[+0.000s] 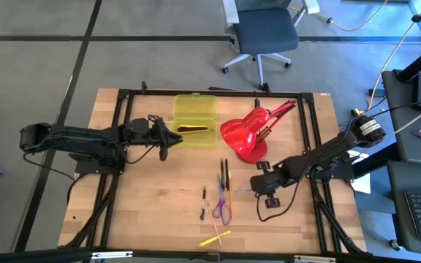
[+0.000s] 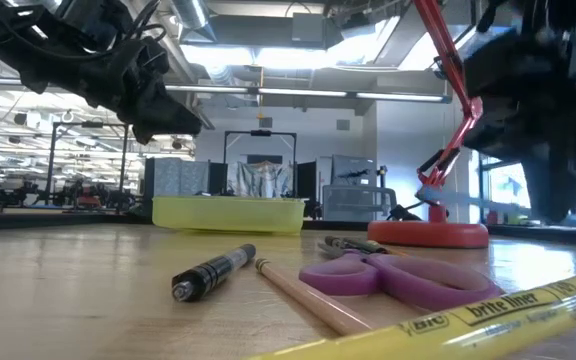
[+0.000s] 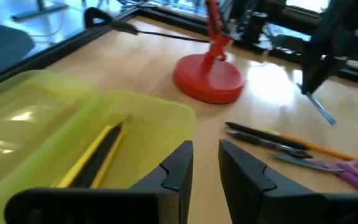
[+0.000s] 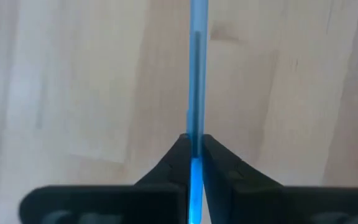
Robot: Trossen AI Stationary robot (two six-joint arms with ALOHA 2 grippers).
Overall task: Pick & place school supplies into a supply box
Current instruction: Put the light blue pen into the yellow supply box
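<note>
The supply box (image 1: 194, 120) is translucent yellow-green and stands open at the table's far middle, with a yellow and a black pencil (image 3: 98, 152) lying in its tray. My left gripper (image 1: 168, 140) (image 3: 205, 163) hovers open and empty beside the box's left end. My right gripper (image 1: 258, 183) (image 4: 196, 149) is right of centre, shut on a blue pen (image 1: 243, 190). On the wood between the arms lie black and orange pens (image 1: 224, 175), purple scissors (image 1: 221, 209), a black marker (image 1: 204, 202) and a yellow highlighter (image 1: 215, 238). My right gripper pinches the blue pen (image 4: 196, 134) between its two fingers. The pen lies across the fingertips and sticks out sideways past them. It is lifted clear of the table; in the left wrist view the pen's free end (image 3: 323, 113) slants down from the gripper.
A red desk lamp (image 1: 247, 136) stands just right of the box, its round base (image 3: 208, 79) on the wood and its arm reaching toward the far right. A black frame runs around the table's edges. An office chair (image 1: 263, 33) stands beyond the far edge.
</note>
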